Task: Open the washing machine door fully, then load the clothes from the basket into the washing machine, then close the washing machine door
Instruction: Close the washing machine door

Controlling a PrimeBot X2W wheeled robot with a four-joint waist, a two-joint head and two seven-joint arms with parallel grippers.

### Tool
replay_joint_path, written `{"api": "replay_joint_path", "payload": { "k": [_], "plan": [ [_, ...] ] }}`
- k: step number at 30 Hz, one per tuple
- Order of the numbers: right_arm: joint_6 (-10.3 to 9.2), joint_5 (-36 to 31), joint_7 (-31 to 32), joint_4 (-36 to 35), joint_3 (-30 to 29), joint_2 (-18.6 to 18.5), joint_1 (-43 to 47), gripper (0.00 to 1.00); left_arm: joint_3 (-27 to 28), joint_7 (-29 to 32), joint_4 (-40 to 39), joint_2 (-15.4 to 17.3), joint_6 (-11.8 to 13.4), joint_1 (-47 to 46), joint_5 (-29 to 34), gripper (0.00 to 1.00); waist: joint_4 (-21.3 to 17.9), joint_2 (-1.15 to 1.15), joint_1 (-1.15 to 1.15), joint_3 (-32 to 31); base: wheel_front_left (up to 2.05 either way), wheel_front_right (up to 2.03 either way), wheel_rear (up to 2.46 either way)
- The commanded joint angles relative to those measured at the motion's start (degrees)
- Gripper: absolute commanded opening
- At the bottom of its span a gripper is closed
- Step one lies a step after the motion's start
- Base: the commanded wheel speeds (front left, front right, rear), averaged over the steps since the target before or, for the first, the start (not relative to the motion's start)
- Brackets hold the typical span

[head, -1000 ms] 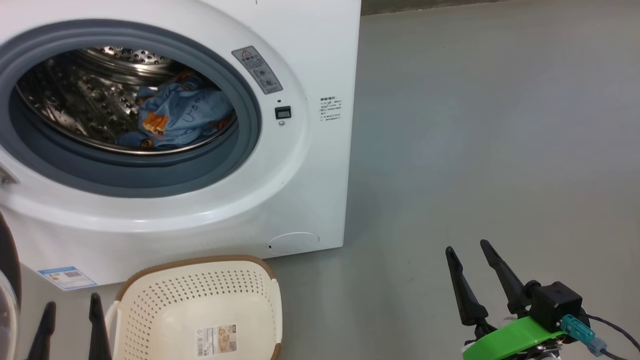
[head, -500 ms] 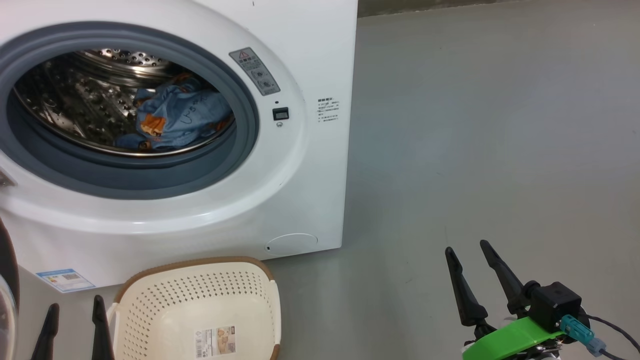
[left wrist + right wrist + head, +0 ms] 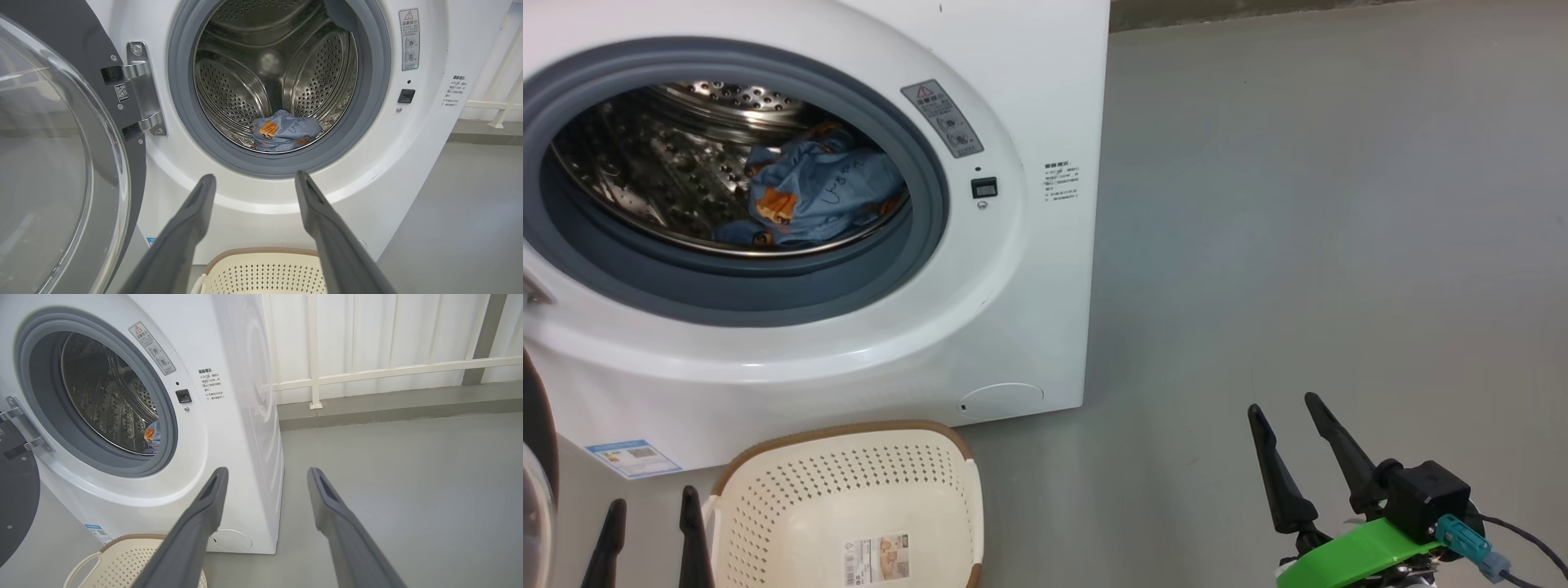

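The white washing machine (image 3: 1029, 269) (image 3: 425, 171) (image 3: 241, 428) stands with its round black door (image 3: 61, 163) (image 3: 535, 457) (image 3: 16, 498) swung open to the left. Light-blue clothes (image 3: 817, 196) (image 3: 286, 130) (image 3: 152, 435) with orange prints lie inside the steel drum. The cream basket (image 3: 849, 498) (image 3: 265, 269) (image 3: 118, 563) sits on the floor in front of the machine, with no fabric visible in it. My left gripper (image 3: 649, 510) (image 3: 253, 181) is open beside the basket's left rim. Over the floor to the right, my right gripper (image 3: 1286, 408) (image 3: 267, 475) is open, holding nothing.
Grey floor (image 3: 1339, 204) stretches to the right of the machine. A white railing (image 3: 367, 371) runs along the wall behind it. The open door's glass bowl (image 3: 49, 171) bulges out close to my left gripper's left side.
The head camera has shifted slightly. My left gripper's fingertips show a little lower in the view. The right gripper, clothes and basket have not moved.
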Motion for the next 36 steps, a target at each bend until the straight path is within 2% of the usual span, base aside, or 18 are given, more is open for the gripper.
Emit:
{"api": "replay_joint_path", "payload": {
  "k": [1, 21, 36],
  "plan": [
    [0.35, -0.47, -0.28, -1.39, 1.34, 0.10, 0.38, 1.00, 1.52, -0.30, -1.43, 0.44, -0.17, -0.18, -0.47, 1.00, 0.00, 0.00, 0.00, 0.00, 0.00, 0.00, 0.00],
    [0.35, -0.20, -0.28, -1.53, 1.27, 0.10, 0.31, 1.00, 2.17, -0.30, -0.99, 0.58, -0.17, -0.87, 0.03, 1.00, -0.14, 0.00, 0.00, 0.24, -0.12, 0.12, 0.00],
    [0.35, -0.14, -0.28, -1.57, 1.10, 0.10, 0.02, 1.00, 2.71, -0.30, -1.07, 0.56, -0.17, -1.72, 0.14, 1.00, -0.13, 0.00, 0.00, 0.70, -1.59, 1.59, 0.00]
  ]
}}
